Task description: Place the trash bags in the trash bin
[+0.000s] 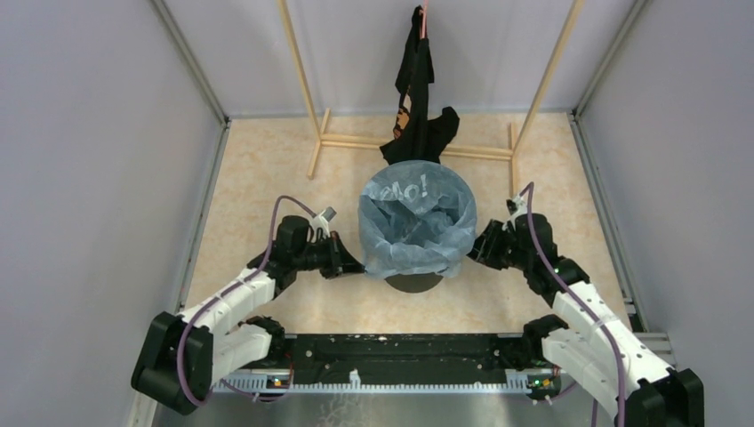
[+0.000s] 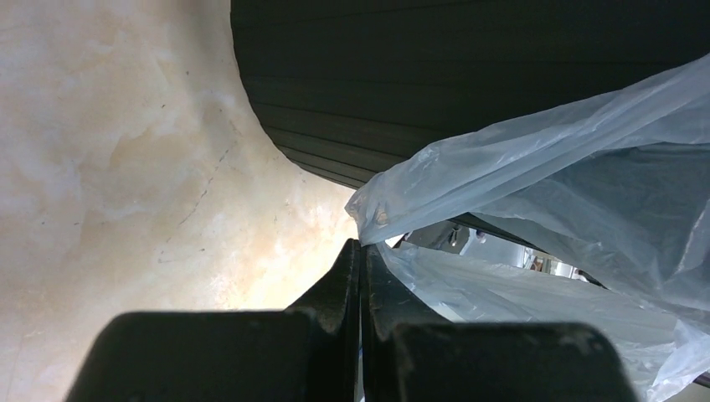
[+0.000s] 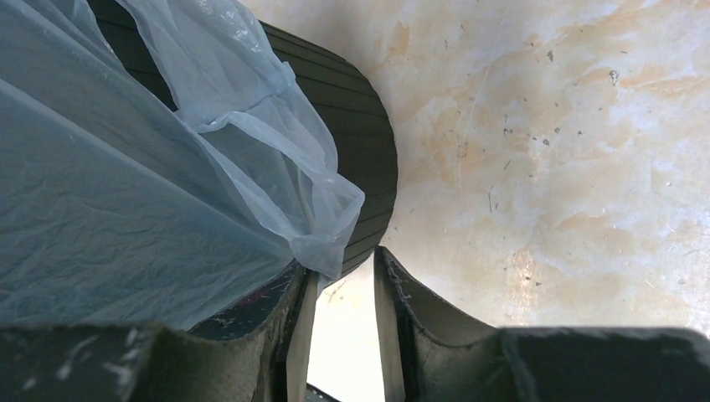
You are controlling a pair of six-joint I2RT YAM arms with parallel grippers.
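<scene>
The light-blue trash bag (image 1: 418,222) sits open in the black trash bin (image 1: 413,283) at the table's middle, its edge draped over the rim and down the sides. My left gripper (image 1: 356,265) is at the bag's lower left. In the left wrist view its jaws (image 2: 362,247) are shut with the bag's edge (image 2: 569,184) pinched at the tips, beside the bin's wall (image 2: 419,84). My right gripper (image 1: 476,249) is at the bin's right side. In the right wrist view it (image 3: 343,264) is open; the bag (image 3: 126,193) lies over its left finger, next to the bin (image 3: 360,142).
A black garment with orange print (image 1: 418,89) hangs from a wooden rack (image 1: 480,151) just behind the bin. Grey walls enclose the table on three sides. A black rail (image 1: 391,351) runs along the near edge between the arm bases.
</scene>
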